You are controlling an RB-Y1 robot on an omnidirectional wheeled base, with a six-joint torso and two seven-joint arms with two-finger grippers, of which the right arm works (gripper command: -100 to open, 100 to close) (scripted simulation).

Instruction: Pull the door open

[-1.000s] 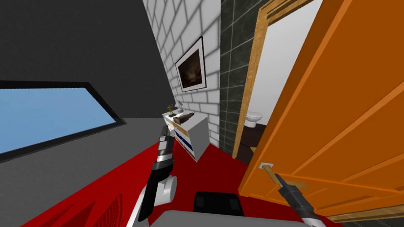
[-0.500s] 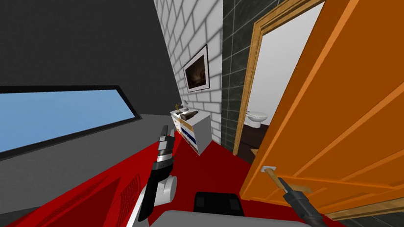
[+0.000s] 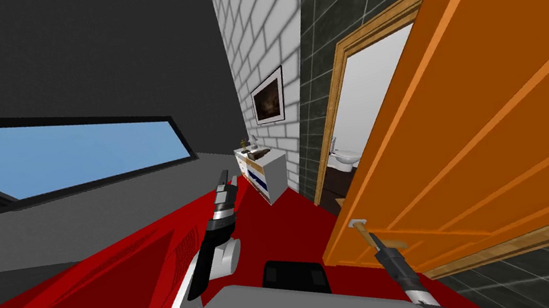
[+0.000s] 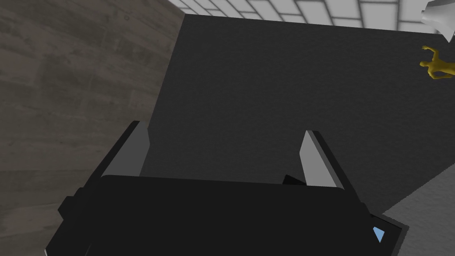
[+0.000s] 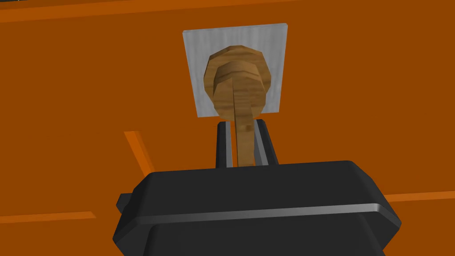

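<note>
An orange panelled door stands swung out of its wooden frame on my right. Its wooden lever handle sits on a grey plate near the door's free edge. My right gripper is shut on the handle, one finger pressed on each side of the lever; the head view shows the right gripper at the handle. My left gripper is open with nothing between its fingers, and in the head view the left gripper is held out ahead over the red floor.
Through the doorway a white toilet stands in a bright room. A white cabinet with small ornaments stands against the brick wall ahead, under a framed picture. A long window runs along the dark left wall. The floor is red.
The door has swung further out toward me with my right gripper holding its handle. The whole head picture has shifted, so I have moved; the doorway looks narrower and the cabinet farther.
</note>
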